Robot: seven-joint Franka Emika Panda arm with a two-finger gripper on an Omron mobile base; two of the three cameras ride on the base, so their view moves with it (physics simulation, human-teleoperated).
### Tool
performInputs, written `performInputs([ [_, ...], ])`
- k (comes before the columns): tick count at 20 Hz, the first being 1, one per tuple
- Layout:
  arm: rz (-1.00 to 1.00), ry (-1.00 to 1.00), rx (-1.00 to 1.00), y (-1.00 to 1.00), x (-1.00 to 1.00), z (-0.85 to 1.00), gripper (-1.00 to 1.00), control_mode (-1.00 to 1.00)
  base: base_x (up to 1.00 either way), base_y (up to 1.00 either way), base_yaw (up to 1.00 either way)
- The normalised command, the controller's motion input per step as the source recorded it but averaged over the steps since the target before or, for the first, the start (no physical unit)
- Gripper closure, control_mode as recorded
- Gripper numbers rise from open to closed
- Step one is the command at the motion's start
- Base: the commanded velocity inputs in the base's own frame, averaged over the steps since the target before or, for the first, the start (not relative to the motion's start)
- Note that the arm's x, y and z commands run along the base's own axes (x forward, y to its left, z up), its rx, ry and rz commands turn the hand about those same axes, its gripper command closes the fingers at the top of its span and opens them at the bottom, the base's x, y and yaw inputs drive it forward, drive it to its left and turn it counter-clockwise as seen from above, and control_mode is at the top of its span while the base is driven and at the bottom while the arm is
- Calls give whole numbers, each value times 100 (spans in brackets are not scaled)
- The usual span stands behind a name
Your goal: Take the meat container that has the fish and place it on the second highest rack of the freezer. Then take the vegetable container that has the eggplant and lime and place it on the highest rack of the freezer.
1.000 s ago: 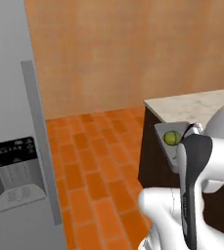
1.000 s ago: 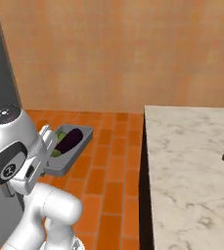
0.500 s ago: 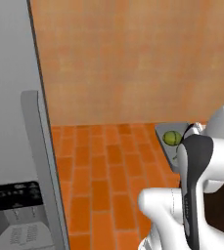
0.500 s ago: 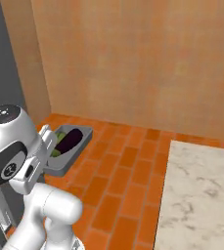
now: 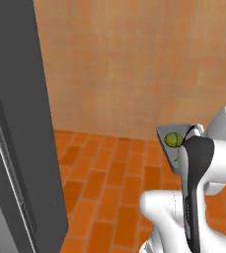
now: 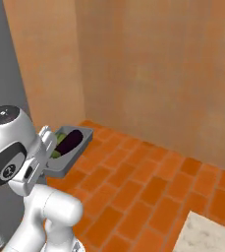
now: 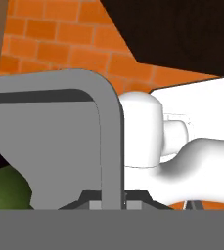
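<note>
No brand, label or other writing could be read anywhere. One grey tray point(image 6: 79, 147) was held up off the brick floor point(image 6: 148, 187), the gripper point(image 7: 112, 197) clenched on its rim, the wall of the tray running between the two dark fingertips in the hand view. In the tray lay one dark purple eggplant point(image 6: 70, 141), stretched along its length, and one yellow-green lime point(image 5: 171, 140) near one corner; a patch of green point(image 7: 6, 188) also showed at the lower left of the hand view, too close to tell apart further. One tall grey freezer point(image 5: 16, 148) stood at the left of the left base view, its side panel dark and a single long handle point(image 5: 8, 168) running down its front. The tray hung well apart from the freezer, over the floor, in front of the orange wall point(image 6: 158, 74).
</note>
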Motion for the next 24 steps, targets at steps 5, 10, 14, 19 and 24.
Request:
performInputs([
  [5, 0, 0, 0, 0, 0, 0, 100, 100, 99, -6, 74],
  [10, 0, 0, 0, 0, 0, 0, 100, 100, 89, -16, 85],
  [14, 0, 0, 0, 0, 0, 0, 100, 100, 46, -19, 85],
  [19, 0, 0, 0, 0, 0, 0, 100, 100, 0, -25, 89],
  [24, 0, 0, 0, 0, 0, 0, 100, 100, 3, -19, 97],
])
